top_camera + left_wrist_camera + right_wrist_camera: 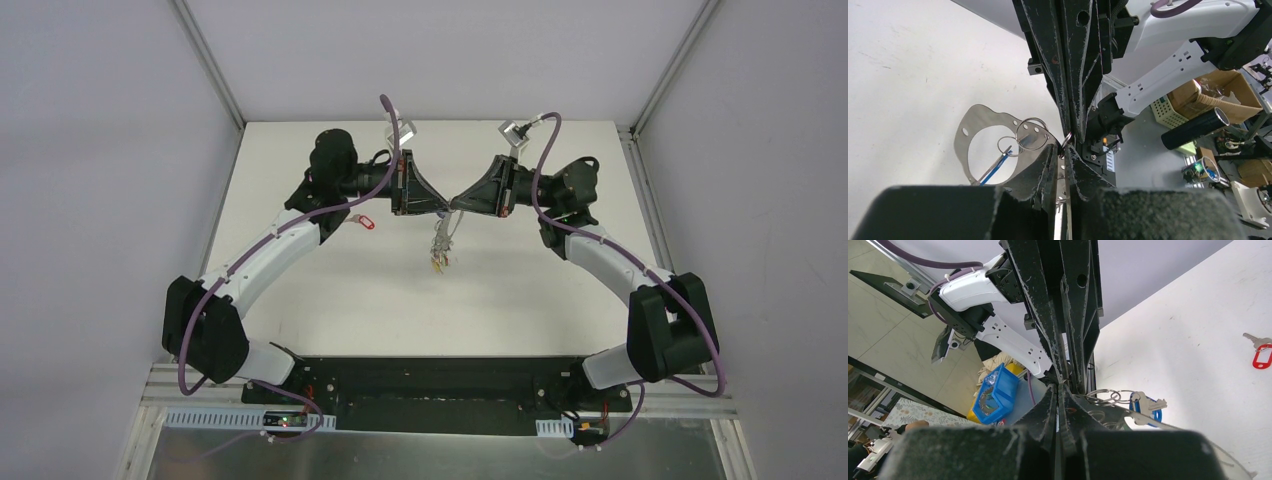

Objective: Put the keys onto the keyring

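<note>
My left gripper (pixel 440 205) and right gripper (pixel 462 200) meet tip to tip above the middle of the table. A small split ring (pixel 1066 136) sits between their tips. The right gripper (pixel 1058 386) is shut on it. The left gripper (pixel 1064 150) is drawn to a narrow slit over the ring's lower edge. The keyring (pixel 961 150), a flat grey metal loop with holes, hangs beside the left fingers with more small rings (pixel 1032 133) and a blue-tagged key (pixel 995 168). The bunch of keys (pixel 440 250) dangles under the grippers. A red-tagged key (pixel 363 221) lies on the table near the left arm.
The white table (pixel 520 290) is bounded by grey walls and metal rails at the back and sides. The arm bases stand on a black plate (pixel 440 385) at the near edge. Beyond the table are cardboard boxes (pixel 1218 90) and a blue bin (pixel 995 395).
</note>
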Controlling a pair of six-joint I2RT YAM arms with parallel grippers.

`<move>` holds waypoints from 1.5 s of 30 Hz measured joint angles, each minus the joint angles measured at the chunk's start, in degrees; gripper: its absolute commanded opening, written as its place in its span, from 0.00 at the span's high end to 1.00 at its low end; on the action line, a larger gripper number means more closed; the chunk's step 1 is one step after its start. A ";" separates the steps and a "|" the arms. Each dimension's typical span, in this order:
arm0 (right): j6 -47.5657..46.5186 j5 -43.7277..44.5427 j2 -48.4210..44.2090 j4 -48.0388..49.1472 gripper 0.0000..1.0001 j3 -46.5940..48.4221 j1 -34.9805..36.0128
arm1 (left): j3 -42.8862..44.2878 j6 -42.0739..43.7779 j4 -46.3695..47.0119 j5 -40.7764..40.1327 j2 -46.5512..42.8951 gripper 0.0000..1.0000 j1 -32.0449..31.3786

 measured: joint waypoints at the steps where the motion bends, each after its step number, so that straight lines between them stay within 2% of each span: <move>1: -0.02 0.09 0.00 -0.02 1.00 0.00 0.00 | 0.02 -0.26 0.15 0.00 0.02 0.93 0.00; 3: -0.15 0.09 0.00 -0.02 1.00 0.00 0.00 | 0.02 -0.68 0.44 0.02 0.02 1.00 0.00; 9: -1.31 0.13 0.02 -0.11 1.00 0.00 -0.24 | 0.04 -0.90 0.55 0.26 0.00 1.00 0.00; 11: -2.89 0.13 0.02 -0.46 0.97 -0.39 -0.26 | 0.81 0.92 -2.40 0.15 0.00 1.00 0.00; 14: -6.78 0.07 0.00 -3.10 0.88 -0.96 -0.35 | 5.01 8.70 -15.34 -1.99 0.00 1.00 -0.83; 17: -12.11 -0.44 -0.57 -7.85 0.78 -0.96 -0.24 | 13.09 20.76 -34.67 -7.96 0.35 1.00 -3.13; 20: -16.96 -1.20 -1.73 -12.28 0.68 -0.96 -0.46 | 22.23 29.49 -49.70 -12.37 2.27 1.00 -5.20; 22: -19.54 -1.73 -2.43 -14.53 0.65 -0.96 -0.59 | 26.88 33.92 -56.81 -15.28 3.45 1.00 -6.05; 25: -21.79 -2.60 -3.06 -16.55 0.62 -0.96 -0.63 | 28.57 36.87 -62.42 -17.75 4.35 1.00 -7.06; 31: -23.71 -4.35 -3.58 -18.58 0.55 -0.96 -0.50 | 31.56 39.30 -70.18 -22.64 7.82 1.00 -9.35; 36: -26.64 -4.83 -4.22 -20.83 0.54 -0.96 0.46 | 35.34 39.19 -72.65 -24.41 10.91 1.00 -11.02; 45: -35.58 -4.79 -5.64 -30.08 0.67 -0.96 1.97 | 36.37 36.39 -72.78 -23.91 11.72 1.00 -11.26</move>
